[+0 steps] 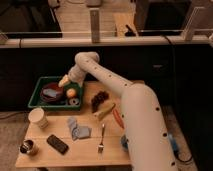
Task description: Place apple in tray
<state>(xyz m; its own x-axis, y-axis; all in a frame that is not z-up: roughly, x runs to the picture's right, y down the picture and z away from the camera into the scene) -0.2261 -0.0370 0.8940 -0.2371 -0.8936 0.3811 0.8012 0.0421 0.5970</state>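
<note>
The apple (71, 92) is a small orange-yellow fruit lying inside the green tray (36, 94), near its right side. My gripper (63, 81) hangs at the end of the white arm just above and to the left of the apple, over the tray. The apple lies apart from the gripper.
In the tray are a dark red bowl (51, 92) and a light grey ring-shaped object (75, 101). On the wooden table (115, 155) lie dark grapes (99, 97), a banana (103, 111), a carrot (118, 118), a fork (101, 137), a blue cloth (78, 128), a phone (57, 144), a paper cup (38, 117) and a metal cup (28, 147).
</note>
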